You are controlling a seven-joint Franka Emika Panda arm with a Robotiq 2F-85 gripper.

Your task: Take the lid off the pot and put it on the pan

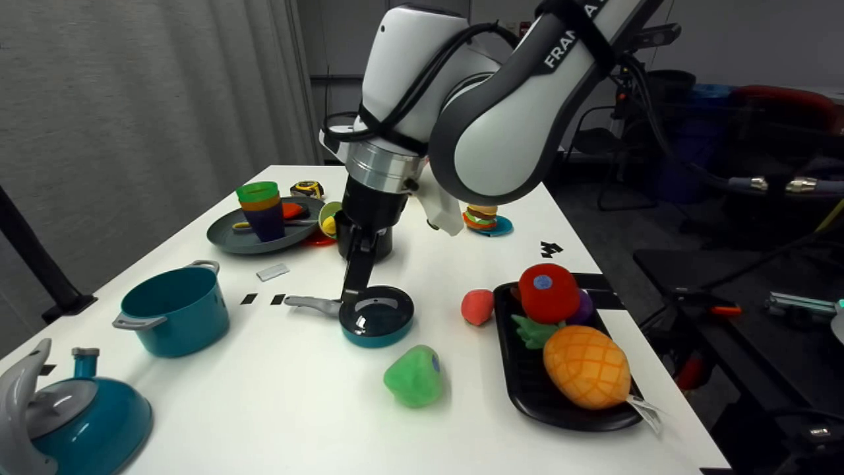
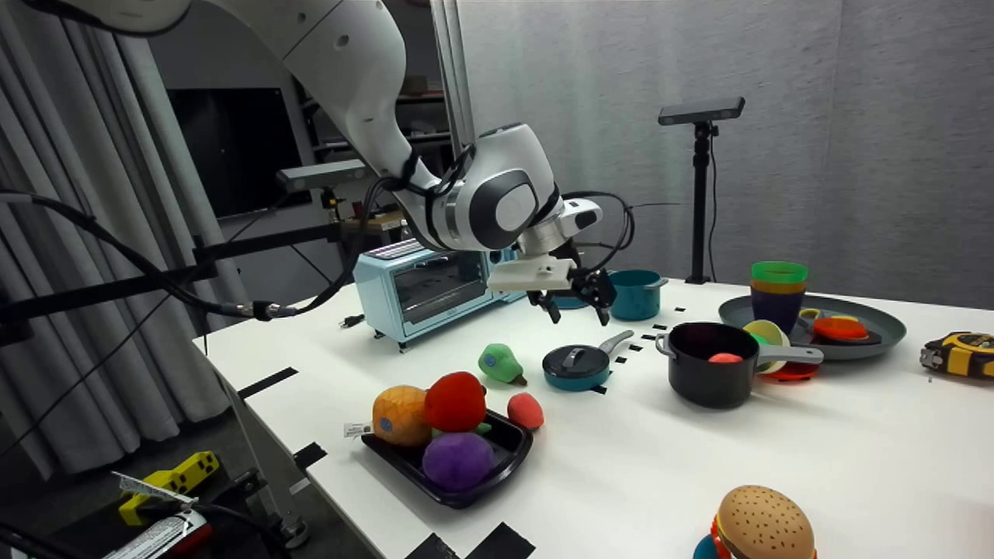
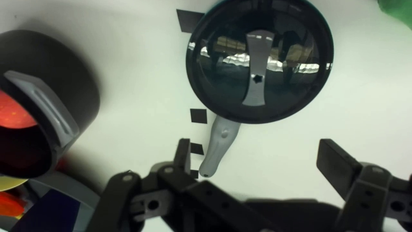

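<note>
"Hanging with jaws spread wide, the gripper [image 3: 254, 156] has hold of nothing, low in the wrist view."

"And the lid [image 3: 259, 61]?"

"Top of that frame, a little right of centre, covering the pan [image 2: 576, 383] and looking level. I'd judge the placing done, with only backing away left."

"What could spoil that?"

"Dipping first. The handle [image 3: 220, 145] runs down toward the fingertip [image 3: 182, 156] left of centre; a low pass could catch it, turn the pan and slide the lid off."

"And farther out?"

"The pot [image 3: 70, 83], lidless at the left edge, a red thing [image 3: 14, 111] inside. Swinging that way too low might clip it. The green toy [image 3: 397, 10], peeking in at upper right, seems safe if the gripper lifts straight up."
</note>
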